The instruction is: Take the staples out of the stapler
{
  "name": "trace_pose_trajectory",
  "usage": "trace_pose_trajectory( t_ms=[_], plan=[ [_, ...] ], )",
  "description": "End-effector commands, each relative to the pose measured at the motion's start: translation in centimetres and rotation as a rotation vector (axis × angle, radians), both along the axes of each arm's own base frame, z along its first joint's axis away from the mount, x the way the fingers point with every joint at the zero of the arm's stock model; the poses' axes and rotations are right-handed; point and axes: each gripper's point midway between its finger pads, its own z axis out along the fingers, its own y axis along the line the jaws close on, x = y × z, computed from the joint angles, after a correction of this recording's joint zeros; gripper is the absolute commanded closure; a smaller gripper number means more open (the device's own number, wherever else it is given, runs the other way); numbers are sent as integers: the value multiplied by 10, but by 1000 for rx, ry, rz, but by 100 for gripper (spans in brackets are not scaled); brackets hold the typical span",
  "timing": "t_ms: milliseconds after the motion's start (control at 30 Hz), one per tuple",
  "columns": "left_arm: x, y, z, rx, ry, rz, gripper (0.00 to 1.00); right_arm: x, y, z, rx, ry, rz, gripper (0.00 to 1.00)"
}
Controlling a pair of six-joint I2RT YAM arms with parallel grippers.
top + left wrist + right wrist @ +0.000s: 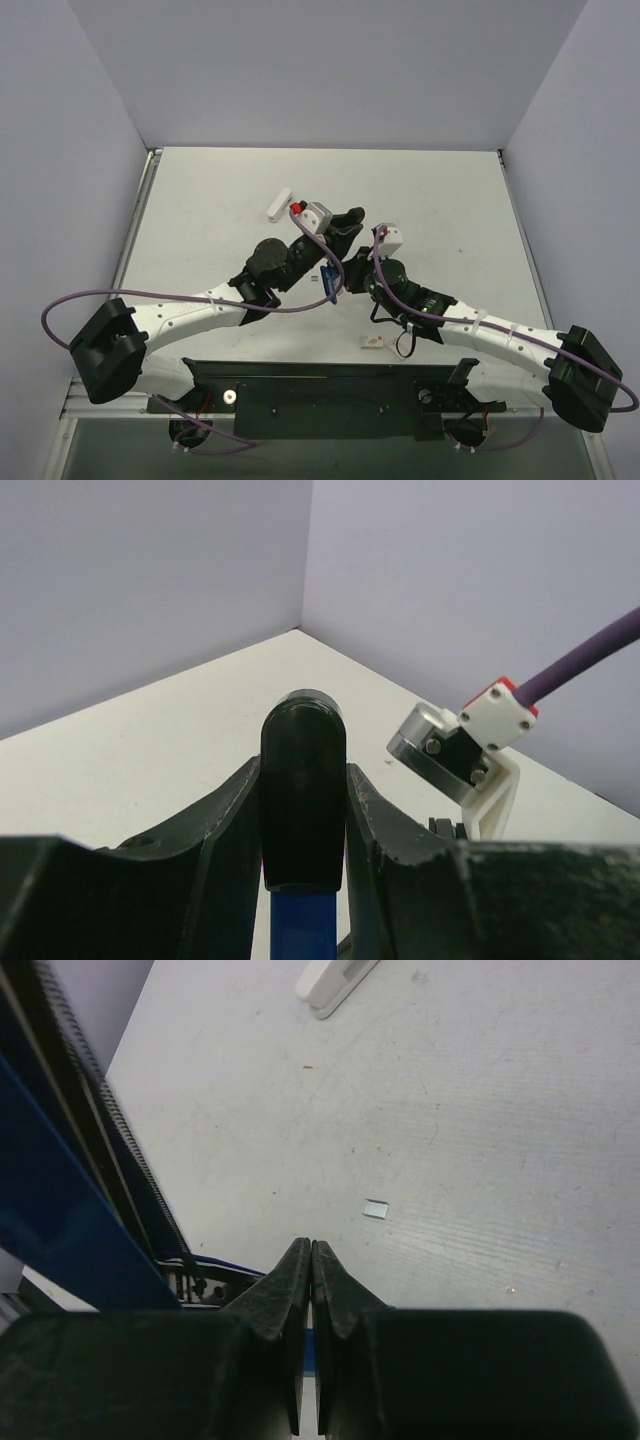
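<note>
Lavender walls (330,70) close in a pale, scuffed surface (450,200), and both arms meet near its middle.

The left gripper (303,772) is clamped on the stapler (304,730). Its two fingers squeeze the rounded black end from either side, with the blue body running down between them. The hold lifts the stapler off the surface and seems meant to steady it so the other arm has something fixed to work against.

The right gripper (311,1250) has its fingers pressed together, tip to tip, with no gap. Whether something thin is caught lower between them cannot be told. In the right wrist view it sits just beside the stapler (60,1200), whose blue side and black toothed strip slant across the left of the frame. A closed pair of tips makes a narrow poker, which would suit pushing a catch or sliding staples along a channel. That reading is a guess from the pose.

Further out, a small silvery scrap (376,1209) lies on the surface ahead of the right gripper. It may be a bit of staple strip, though it is too small to be sure. Well beyond it, near the far side, lies a white oblong object (335,980), seen from above to the left of the grippers (279,204). It is apart from both arms and untouched.

The magazine itself is not plainly visible, so how many staples remain cannot be judged.
</note>
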Motion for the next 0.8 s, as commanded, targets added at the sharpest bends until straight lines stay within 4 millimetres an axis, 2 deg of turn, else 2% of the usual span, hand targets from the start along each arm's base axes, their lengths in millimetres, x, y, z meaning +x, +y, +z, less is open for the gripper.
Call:
trace_pose_trajectory(
  t_ms=[0, 300, 533, 767],
  plan=[
    [5, 8, 94, -235, -168, 33, 100, 2, 3, 7, 74, 7, 7, 100],
    [25, -5, 89, -255, -156, 45, 100, 5, 9, 11, 141, 12, 29, 100],
    [38, -19, 74, -253, -136, 38, 100, 8, 16, 23, 221, -13, 51, 100],
    [43, -22, 70, -246, -127, 37, 100, 10, 9, 24, 231, -14, 38, 100]
  ],
)
